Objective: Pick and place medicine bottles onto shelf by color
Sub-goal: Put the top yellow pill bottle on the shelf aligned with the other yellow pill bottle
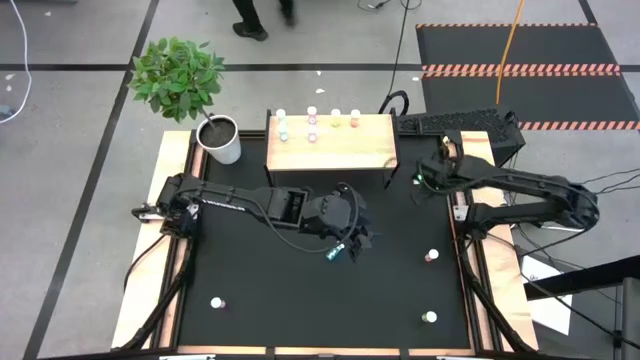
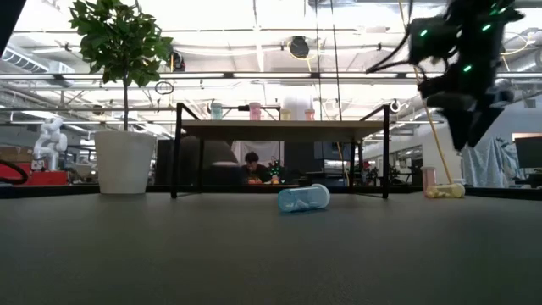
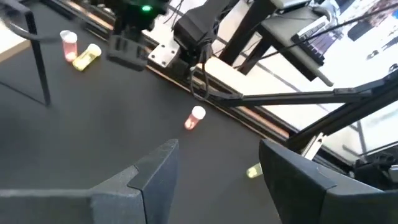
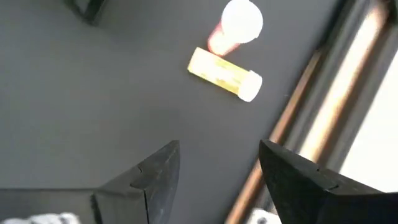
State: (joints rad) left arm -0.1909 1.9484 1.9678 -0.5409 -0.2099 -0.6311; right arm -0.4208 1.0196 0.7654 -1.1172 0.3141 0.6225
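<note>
The wooden shelf (image 1: 330,145) stands at the table's far edge with several small bottles (image 1: 312,115) upright on its top. My left gripper (image 1: 348,242) hangs open over the table's middle with nothing between its fingers (image 3: 155,174). A teal bottle (image 2: 303,197) lies on its side on the mat below it. My right gripper (image 1: 438,172) is open at the far right, above an upright pink bottle (image 4: 239,25) and a yellow bottle (image 4: 224,73) lying on its side. Another pink bottle (image 1: 432,256) stands at the right.
A white pot with a green plant (image 1: 221,140) stands left of the shelf. Loose bottles sit near the front right (image 1: 430,318) and front left (image 1: 216,302). A keyboard (image 1: 455,122) lies beyond the far right corner. The wooden table rim (image 1: 470,250) runs along the right.
</note>
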